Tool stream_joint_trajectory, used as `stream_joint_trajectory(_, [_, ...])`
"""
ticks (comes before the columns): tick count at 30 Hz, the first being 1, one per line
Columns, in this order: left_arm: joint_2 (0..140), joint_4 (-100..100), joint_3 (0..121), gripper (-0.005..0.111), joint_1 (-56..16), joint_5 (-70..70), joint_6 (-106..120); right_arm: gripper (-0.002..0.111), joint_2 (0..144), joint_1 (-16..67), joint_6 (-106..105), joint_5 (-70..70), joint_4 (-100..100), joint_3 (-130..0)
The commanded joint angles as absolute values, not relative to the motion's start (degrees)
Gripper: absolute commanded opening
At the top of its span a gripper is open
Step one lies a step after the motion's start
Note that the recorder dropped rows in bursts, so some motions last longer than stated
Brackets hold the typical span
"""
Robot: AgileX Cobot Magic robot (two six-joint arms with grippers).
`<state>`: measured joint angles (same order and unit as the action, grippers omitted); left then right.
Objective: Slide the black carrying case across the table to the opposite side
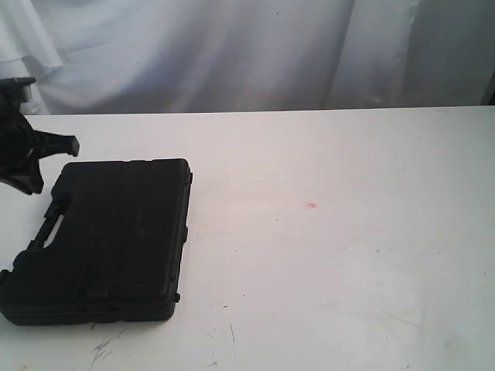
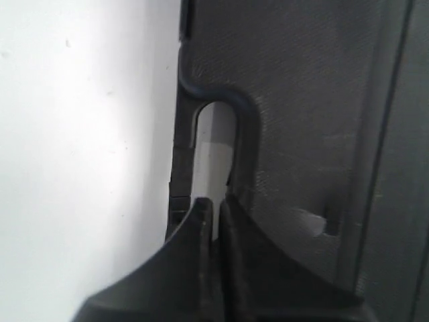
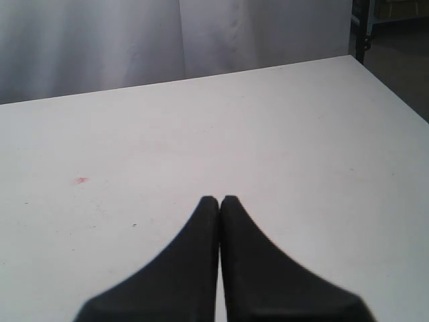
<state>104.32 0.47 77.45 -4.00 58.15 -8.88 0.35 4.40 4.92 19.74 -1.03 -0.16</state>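
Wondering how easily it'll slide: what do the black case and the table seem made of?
The case looks like matte black hard plastic: moulded ribs, cut-out handle, fine grained texture in the left wrist view. The table seems smooth white laminate or painted board, with dark scratch marks; which one cannot be told.

We hold our left black tool (image 2: 216, 201) with its tapered fingers nearly together, only a thin slit between them. Our right black tool (image 3: 219, 199) has its fingers pressed tight. Our dark left arm (image 1: 23, 151) stands low.
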Motion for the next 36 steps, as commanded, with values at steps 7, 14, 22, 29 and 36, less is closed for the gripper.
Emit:
stream_joint_trajectory(7, [80.52,-8.87,60.41,0.000,-3.99,40.19,-7.46,0.000,0.00,3.94,4.64,19.68,-1.13,0.00])
stream_joint_trajectory(14, [64.98,-10.34,46.36,0.000,-3.99,33.02,-7.32,0.000,0.00,3.94,4.64,19.68,-1.13,0.00])
stream_joint_trajectory(22, [51.41,-10.98,40.00,0.000,-3.99,33.45,-7.17,0.000,0.00,3.94,4.64,19.68,-1.13,0.00])
stream_joint_trajectory(29, [40.44,-12.19,37.99,0.000,-3.99,36.36,-7.28,0.000,0.00,3.94,4.64,19.68,-1.13,0.00])
stream_joint_trajectory(36, [32.66,-2.93,37.99,0.000,-3.99,34.44,0.76,0.000,0.00,3.94,4.64,19.68,-1.13,0.00])
